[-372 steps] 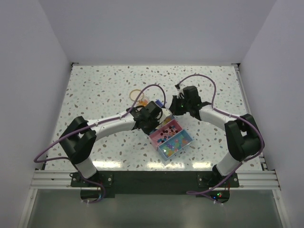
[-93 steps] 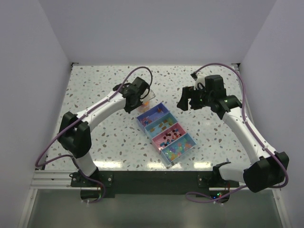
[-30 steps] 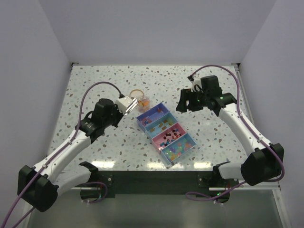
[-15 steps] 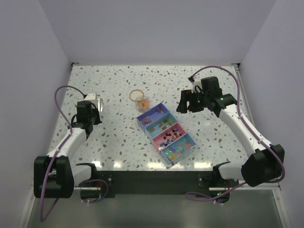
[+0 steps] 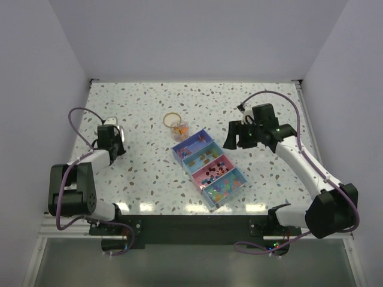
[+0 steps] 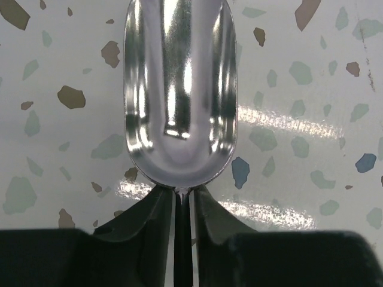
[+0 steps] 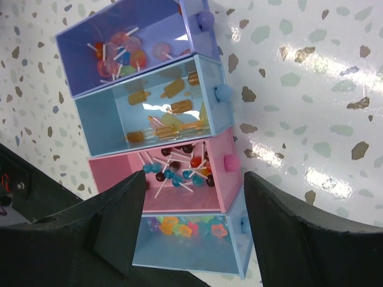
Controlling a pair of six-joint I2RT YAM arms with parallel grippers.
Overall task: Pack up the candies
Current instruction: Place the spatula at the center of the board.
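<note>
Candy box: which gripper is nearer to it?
Right. The right gripper hovers open just right of the box; the left gripper, letting go of a metal scoop, is far off left.

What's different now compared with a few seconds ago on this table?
The left gripper, now letting go of an empty metal scoop, swung away from the jar to the left of the table. The right gripper stays open beside the candy box; box and jar have not moved.

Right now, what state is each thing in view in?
Left gripper: letting go of shiny metal scoop.
Scoop: empty.
Purple, blue and pink four-compartment box: open-topped, tiny candies in every compartment.
Right gripper: open, holding nothing.
Small clear round jar: lid off, orange candies inside.
Tan lid: lying flat beside jar.
</note>
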